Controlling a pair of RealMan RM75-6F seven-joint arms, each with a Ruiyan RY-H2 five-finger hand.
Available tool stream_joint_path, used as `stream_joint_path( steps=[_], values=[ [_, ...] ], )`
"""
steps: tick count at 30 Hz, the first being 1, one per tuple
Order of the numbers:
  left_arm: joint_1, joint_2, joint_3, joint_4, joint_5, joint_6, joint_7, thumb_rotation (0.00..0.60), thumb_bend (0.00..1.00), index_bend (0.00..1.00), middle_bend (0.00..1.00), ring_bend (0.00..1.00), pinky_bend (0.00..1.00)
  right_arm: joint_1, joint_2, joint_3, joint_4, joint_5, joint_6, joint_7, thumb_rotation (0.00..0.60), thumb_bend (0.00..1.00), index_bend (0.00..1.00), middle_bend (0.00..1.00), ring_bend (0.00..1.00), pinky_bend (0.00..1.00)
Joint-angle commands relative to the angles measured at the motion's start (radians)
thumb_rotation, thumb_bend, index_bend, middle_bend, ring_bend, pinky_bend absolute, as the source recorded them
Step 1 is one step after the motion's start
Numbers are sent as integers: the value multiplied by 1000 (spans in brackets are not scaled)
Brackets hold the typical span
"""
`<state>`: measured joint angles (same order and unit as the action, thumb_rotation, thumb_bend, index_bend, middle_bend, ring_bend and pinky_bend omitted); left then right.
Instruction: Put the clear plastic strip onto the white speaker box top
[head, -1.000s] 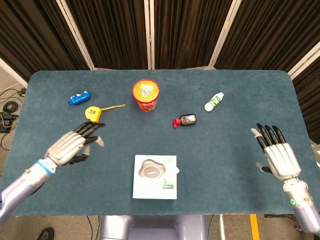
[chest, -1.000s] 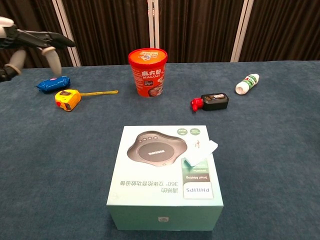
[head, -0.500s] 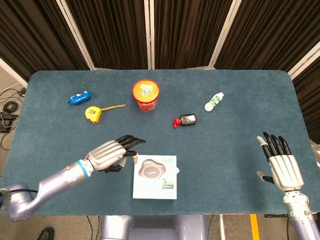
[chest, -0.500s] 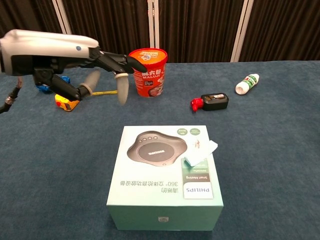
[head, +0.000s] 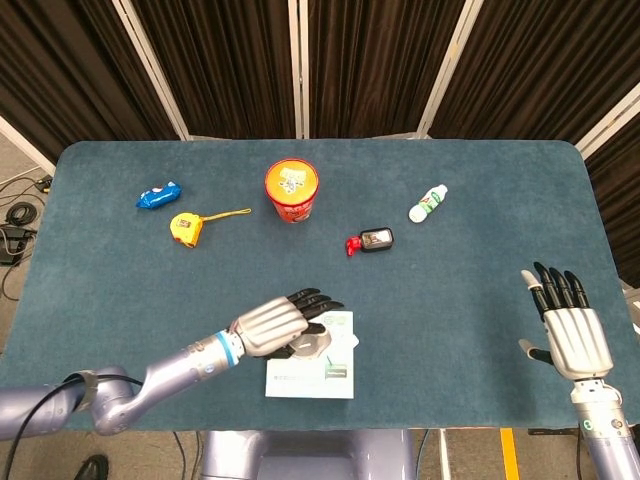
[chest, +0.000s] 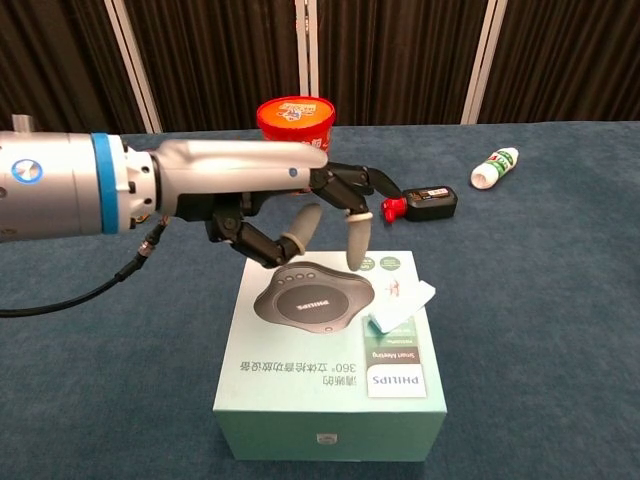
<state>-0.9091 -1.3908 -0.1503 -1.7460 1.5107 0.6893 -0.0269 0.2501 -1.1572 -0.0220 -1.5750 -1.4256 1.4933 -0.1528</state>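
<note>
The clear plastic strip (chest: 402, 306) already lies on the white speaker box (chest: 330, 400) top, near its right edge, so the left hand (chest: 270, 205) hovers above it empty, fingers spread, while the right hand (head: 566, 328) waits open, well apart.

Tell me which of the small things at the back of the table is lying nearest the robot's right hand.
The white bottle with the green label; it lies furthest toward the right hand, beyond the black and red item.
</note>
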Motion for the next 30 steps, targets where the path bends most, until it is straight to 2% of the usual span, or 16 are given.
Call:
stream_joint_path(
  steps=[1,11,30],
  values=[
    [-24,-53,-1,32,-31,-4,45,600,1000,412,0,0,0,-4,-1,7,2,0,-5,0,600,0,39,0,0,0],
    [-62,-109,4,43,-108,-15,161,600,1000,414,0,0,0,-21,4,31,4,-10,-14,10,600,0,44,0,0,0],
    [-70,-130,41,34,-173,9,237,600,1000,428,0,0,0,-43,7,62,7,-27,-23,25,600,0,55,0,0,0]
  ],
)
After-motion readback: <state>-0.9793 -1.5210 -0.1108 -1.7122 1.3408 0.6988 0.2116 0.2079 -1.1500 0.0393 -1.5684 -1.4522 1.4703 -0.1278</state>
